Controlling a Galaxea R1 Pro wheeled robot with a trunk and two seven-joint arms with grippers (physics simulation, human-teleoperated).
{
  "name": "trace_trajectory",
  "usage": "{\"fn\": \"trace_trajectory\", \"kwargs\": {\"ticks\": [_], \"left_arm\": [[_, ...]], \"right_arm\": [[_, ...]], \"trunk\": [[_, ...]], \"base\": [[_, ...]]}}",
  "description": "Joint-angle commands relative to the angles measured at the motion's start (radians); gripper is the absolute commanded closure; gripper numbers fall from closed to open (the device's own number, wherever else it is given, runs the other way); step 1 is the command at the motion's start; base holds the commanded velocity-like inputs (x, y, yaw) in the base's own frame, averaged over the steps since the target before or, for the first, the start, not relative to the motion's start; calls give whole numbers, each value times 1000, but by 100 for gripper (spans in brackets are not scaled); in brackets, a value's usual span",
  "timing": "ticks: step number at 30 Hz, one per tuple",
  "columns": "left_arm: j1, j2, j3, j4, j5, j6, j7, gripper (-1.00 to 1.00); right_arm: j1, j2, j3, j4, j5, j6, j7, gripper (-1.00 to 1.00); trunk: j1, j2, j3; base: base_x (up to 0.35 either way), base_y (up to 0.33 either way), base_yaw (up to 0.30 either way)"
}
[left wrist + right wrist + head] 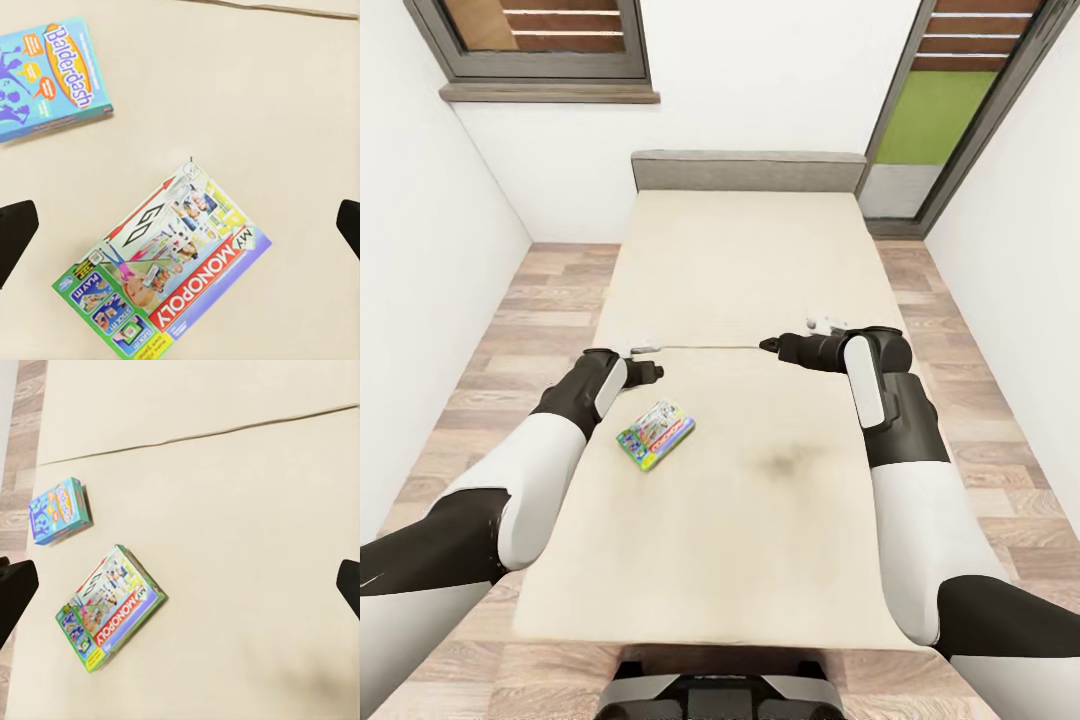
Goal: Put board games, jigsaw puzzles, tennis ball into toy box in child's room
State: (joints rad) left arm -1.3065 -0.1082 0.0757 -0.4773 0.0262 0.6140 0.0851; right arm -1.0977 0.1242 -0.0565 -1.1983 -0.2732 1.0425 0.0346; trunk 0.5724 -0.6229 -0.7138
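both arms hovering over bed. monopoly box lying flat on mattress, balderdash box lying near it. left gripper spread wide above monopoly; right gripper spread too. boxes looking thin, stiff, light; pinching long edge probably working best.

The multicoloured box on the bed reads "MY MONOPOLY" and "GO". The light blue box beside it reads "Balderdash".

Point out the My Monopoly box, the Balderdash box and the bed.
My Monopoly box (pixel 163 264), left wrist view, middle of its printed lid.
Balderdash box (pixel 49 77), left wrist view, blue lid.
bed (pixel 760 260), head view, bare cream mattress.
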Motion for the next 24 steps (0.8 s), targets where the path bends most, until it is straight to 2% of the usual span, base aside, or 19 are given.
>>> {"fn": "trace_trajectory", "kwargs": {"ticks": [1, 17, 24], "left_arm": [[0, -2, 6, -1, 3, 5, 4, -100], [0, -15, 6, -7, 3, 2, 6, -100], [-1, -22, 6, -10, 2, -37, 8, -100]], "right_arm": [[-1, 1, -3, -1, 2, 5, 4, -100], [2, 1, -3, -1, 2, 5, 4, -100], [2, -1, -1, -1, 2, 5, 4, -100]], "trunk": [[0, -1, -3], [0, -1, -29], [0, -1, -40]], "base": [[0, 0, 0], [0, 0, 0], [0, 0, 0]]}}
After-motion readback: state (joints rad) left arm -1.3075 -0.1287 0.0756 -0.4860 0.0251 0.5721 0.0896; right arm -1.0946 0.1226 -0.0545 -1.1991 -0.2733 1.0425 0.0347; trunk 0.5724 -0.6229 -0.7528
